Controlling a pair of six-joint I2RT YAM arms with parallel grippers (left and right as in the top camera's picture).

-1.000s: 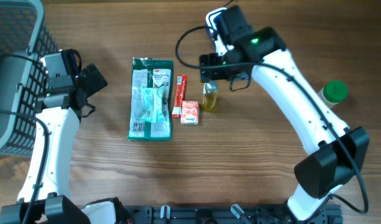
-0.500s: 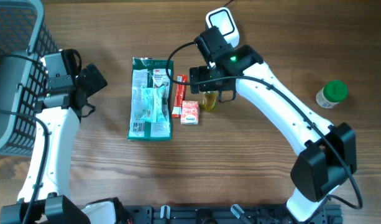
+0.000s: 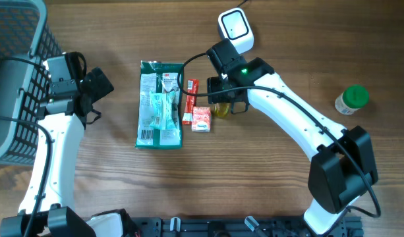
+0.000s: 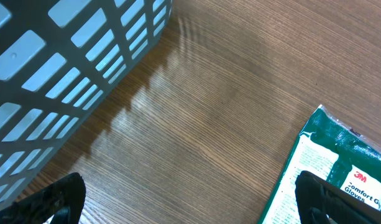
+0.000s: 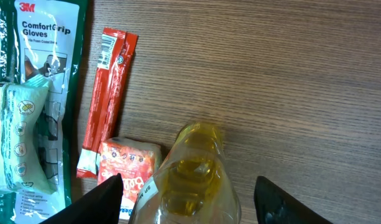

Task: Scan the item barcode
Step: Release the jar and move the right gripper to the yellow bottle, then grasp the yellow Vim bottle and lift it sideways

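The right gripper (image 5: 191, 194) hangs low over the bottle (image 5: 193, 168). Its two fingers stand on either side of the bottle with a thin gap on each side, so the hand is spread and pinches nothing yet.

The bottle is small and clear and holds a yellow liquid. It seems to stand upright on the table (image 5: 289, 74), touching or almost touching the orange packet (image 5: 129, 171) on one side. A white label with some blue print shows at its edge. I cannot see a barcode from here.

I judge the bottle to be light and quite stiff, but its round, smooth wall may be slippery, and it could tip over if only one finger pushes it. The best hold is probably across the middle of the body, both fingers meeting it together, with the label left free for scanning.

Beyond the packet lies a red stick (image 5: 106, 102), and then a green pack of gloves (image 5: 38, 93).

Farther off, the white scanner (image 3: 235, 26) sits near the back edge, behind the right arm. A jar (image 3: 352, 99) with a green lid stands well apart at the side.

The left gripper (image 4: 196, 199) is spread wide and holds nothing, between the gloves and the basket (image 3: 37, 33).
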